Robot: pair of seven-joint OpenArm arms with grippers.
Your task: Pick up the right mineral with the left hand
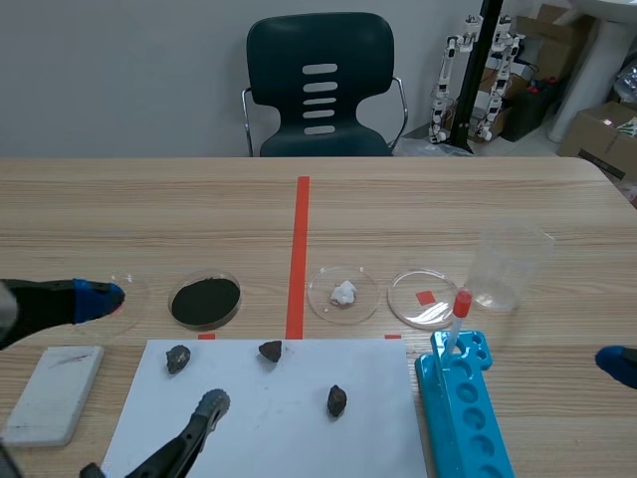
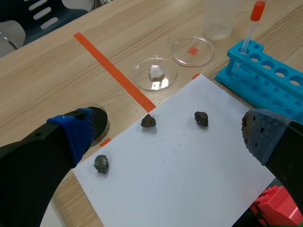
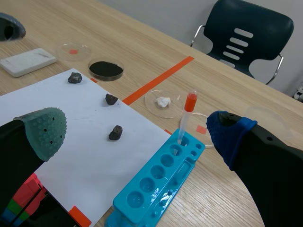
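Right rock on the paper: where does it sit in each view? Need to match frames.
Scene view: rock on the white paper, the one of three nearest the blue rack.
Left wrist view: rock on the paper, the one closest to the rack.
Right wrist view: rock on the paper, the one closest to the rack.
Shared landmark: the blue rack with its red-capped tube.

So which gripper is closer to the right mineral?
Left. The left gripper is open over the paper, the mineral just ahead; the right gripper is beyond the rack.
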